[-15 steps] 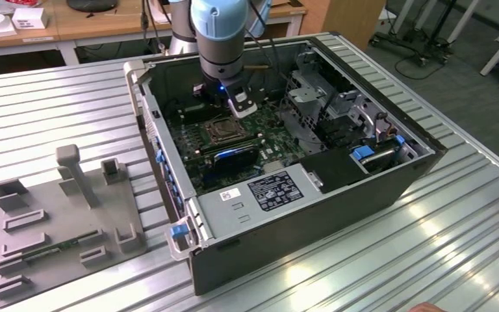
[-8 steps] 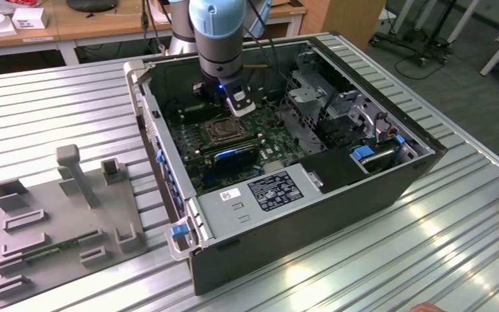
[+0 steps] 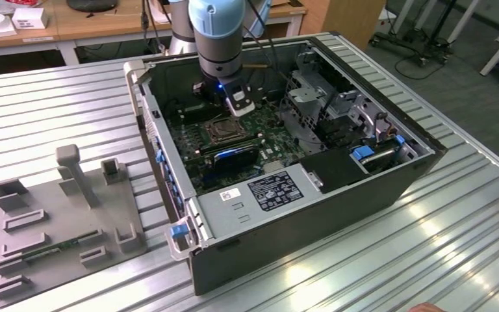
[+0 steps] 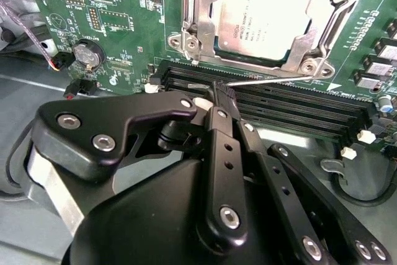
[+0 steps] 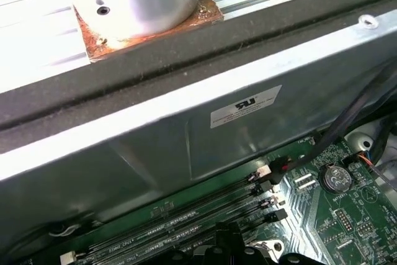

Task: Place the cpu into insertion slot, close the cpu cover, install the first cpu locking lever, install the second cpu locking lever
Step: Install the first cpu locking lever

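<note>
The black two-fingered gripper [image 4: 221, 93] hangs inside the open black computer case [image 3: 336, 214], its fingers [image 4: 218, 100] drawn together with nothing held between them. Their tips sit over the long narrow black memory slots [image 4: 291, 107] and touch, or nearly touch, a thin silvery wire locking lever [image 4: 267, 79] that runs just ahead of them. Beyond that lever, the small flat square cpu with its tan-silver metal top [image 4: 263, 13] lies seated in the square insertion slot with a silvery rim [image 4: 304, 60]. The thin silvery metal cpu cover [image 4: 208, 10] is down around the chip. Green circuit board [image 4: 111, 23] surrounds the socket.
</note>
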Tool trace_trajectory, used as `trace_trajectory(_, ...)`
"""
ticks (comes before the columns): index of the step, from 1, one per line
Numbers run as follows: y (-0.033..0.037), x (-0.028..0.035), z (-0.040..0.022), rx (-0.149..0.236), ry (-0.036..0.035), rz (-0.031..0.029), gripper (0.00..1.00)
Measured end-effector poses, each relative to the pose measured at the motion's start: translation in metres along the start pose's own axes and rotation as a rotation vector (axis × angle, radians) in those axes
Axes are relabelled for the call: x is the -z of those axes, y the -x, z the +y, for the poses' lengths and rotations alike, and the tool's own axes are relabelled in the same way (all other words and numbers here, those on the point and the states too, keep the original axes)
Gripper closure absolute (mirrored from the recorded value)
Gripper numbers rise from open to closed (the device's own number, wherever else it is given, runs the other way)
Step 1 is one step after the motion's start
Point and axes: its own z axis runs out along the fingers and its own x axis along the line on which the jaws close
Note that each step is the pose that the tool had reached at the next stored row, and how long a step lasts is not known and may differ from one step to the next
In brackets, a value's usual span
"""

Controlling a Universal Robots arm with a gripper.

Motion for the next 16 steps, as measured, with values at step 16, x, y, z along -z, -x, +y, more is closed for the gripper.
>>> trace_trajectory(16, -0.0006, -0.0028, -0.0001, -0.029, -0.0137, -0.0184, 0.89)
